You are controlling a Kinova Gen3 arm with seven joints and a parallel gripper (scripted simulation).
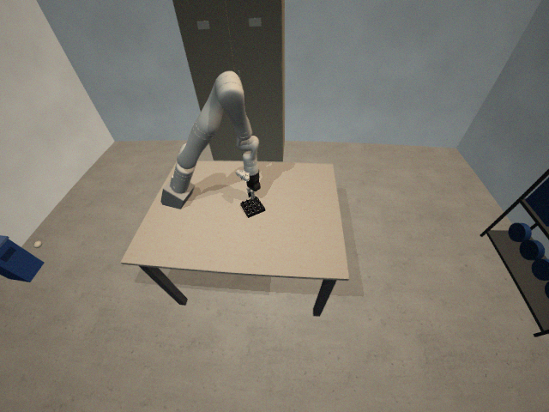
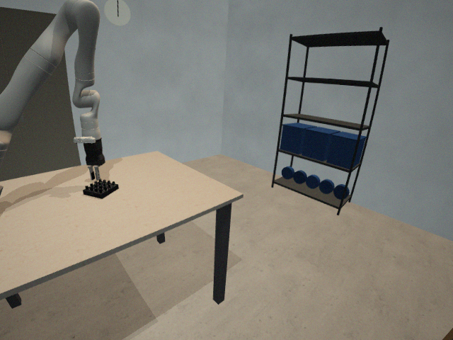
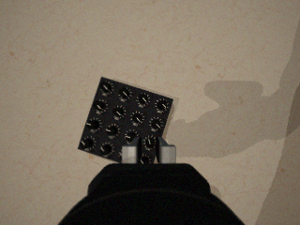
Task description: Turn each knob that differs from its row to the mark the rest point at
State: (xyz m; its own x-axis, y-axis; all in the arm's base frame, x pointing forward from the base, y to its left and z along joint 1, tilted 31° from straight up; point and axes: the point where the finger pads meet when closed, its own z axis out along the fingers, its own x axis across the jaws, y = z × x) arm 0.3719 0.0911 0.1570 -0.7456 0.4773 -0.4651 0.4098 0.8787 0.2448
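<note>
The black knob box [image 1: 252, 207] [image 2: 93, 193] [image 3: 112, 100] stands on the table, turned at a slant in the wrist view. Its black knobs, such as the corner knob [image 3: 107, 88], stand in a four by four grid with white marks and lines. The printed names are too small to read, and I cannot tell every line's direction. My gripper [image 1: 251, 195] [image 2: 94, 178] [image 3: 148, 145] points down, part open and empty, just above the box's edge nearest the arm. In the wrist view the fingers and gripper body hide part of the lower right of the grid.
The wooden table [image 1: 292, 239] [image 2: 146, 212] carries the arm's base [image 1: 176, 196]. The arm's shadow falls beside the box. A shelf rack [image 2: 329, 120] with blue boxes stands away from the table. A tall dark cabinet [image 1: 256, 88] stands behind the table.
</note>
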